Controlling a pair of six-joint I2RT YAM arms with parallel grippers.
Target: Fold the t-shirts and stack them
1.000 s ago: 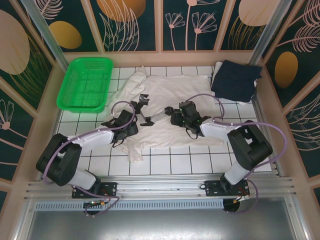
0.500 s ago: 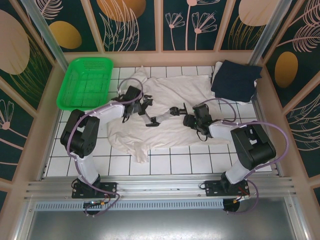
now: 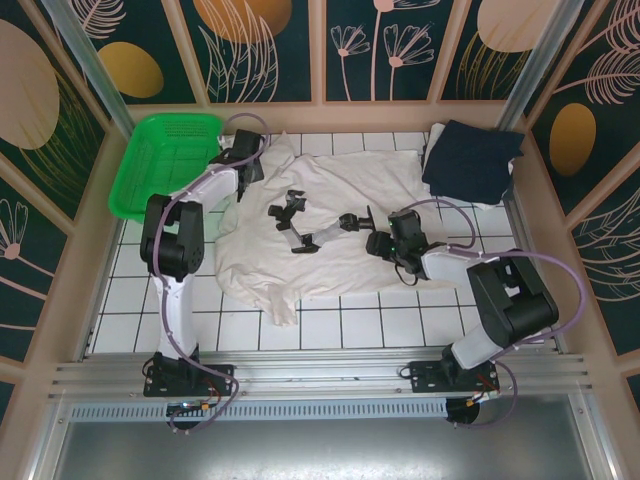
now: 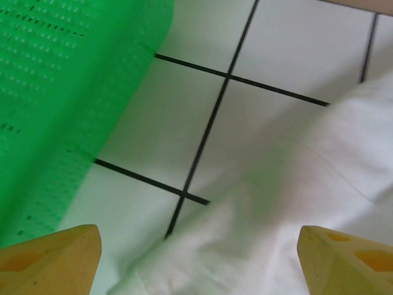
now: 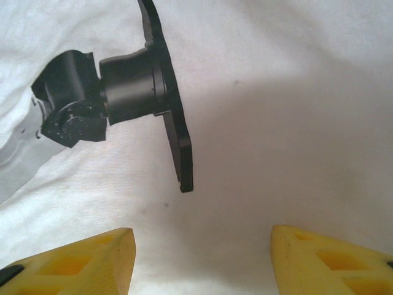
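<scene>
Your left gripper (image 4: 196, 261), jaws apart, hangs between the green plastic mesh basket (image 3: 132, 165) and the cream cloth t-shirt (image 3: 340, 190); your right gripper (image 5: 199, 258) gapes empty above it. The navy cloth t-shirt (image 3: 470, 160) sits far right.

My top camera: fixed high behind the near edge, looking down over the whole tiled table (image 3: 400, 322). Left wrist: close, facing tiles beside the green basket (image 4: 49, 74). Right wrist: close above the cream t-shirt (image 5: 288, 123). The top view shares both patches.
</scene>
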